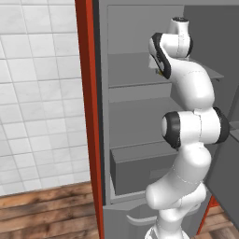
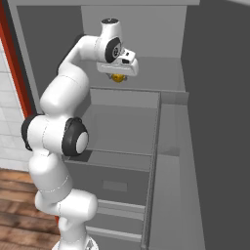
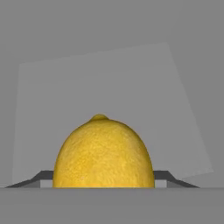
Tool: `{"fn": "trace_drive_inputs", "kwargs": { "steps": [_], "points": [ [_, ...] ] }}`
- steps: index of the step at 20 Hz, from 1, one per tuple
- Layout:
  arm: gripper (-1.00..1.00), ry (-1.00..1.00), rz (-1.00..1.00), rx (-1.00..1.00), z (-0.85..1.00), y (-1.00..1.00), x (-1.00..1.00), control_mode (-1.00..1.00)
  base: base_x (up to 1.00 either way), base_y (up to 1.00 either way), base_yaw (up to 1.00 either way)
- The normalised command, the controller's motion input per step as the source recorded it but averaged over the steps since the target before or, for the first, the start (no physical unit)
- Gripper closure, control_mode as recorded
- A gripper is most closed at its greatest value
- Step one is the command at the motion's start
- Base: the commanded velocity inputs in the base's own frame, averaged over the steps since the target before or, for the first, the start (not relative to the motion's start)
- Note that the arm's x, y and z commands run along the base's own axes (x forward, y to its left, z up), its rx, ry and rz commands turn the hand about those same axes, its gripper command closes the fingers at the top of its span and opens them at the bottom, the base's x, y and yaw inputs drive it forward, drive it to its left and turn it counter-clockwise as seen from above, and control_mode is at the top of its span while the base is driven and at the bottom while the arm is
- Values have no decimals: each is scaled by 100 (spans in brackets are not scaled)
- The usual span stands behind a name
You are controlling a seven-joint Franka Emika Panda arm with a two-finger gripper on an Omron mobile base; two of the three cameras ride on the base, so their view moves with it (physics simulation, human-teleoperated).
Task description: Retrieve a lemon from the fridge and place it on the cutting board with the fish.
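Note:
The fridge (image 1: 135, 116) stands open, with grey shelves inside. The yellow lemon (image 2: 117, 77) lies on the upper shelf (image 2: 161, 73), directly under my hand. In the hand view the lemon (image 3: 104, 153) sits between the two dark fingertips (image 3: 46, 176), which press against its sides. My gripper (image 2: 117, 74) points down onto the fruit and is shut on it. A sliver of the lemon (image 1: 160, 73) peeks out beside the wrist in the left base view. The cutting board and the fish are out of view.
A lower shelf (image 2: 117, 158) and a grey drawer (image 1: 140, 170) lie below my arm. The open fridge door (image 1: 226, 168) stands at the right. A red panel (image 1: 86, 93), a white tiled wall (image 1: 37, 93) and wooden floor (image 1: 42, 210) are to the left.

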Motion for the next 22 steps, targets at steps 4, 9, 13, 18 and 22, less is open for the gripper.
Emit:
{"fn": "trace_drive_inputs", "kwargs": {
  "steps": [4, 9, 13, 18, 22],
  "points": [
    [100, -8, 0, 0, -3, 20, -2, -100, 0, 0, 0],
    [100, -31, 1, 0, 0, 18, -33, -100, 0, 0, 0],
    [100, -52, 2, 0, 3, 11, -48, -100, 0, 0, 0],
    [100, -34, 0, -1, 11, 15, -63, -100, 0, 0, 0],
    [100, -12, 0, -8, 49, 31, -85, -100, 0, 0, 0]
  ]
}}
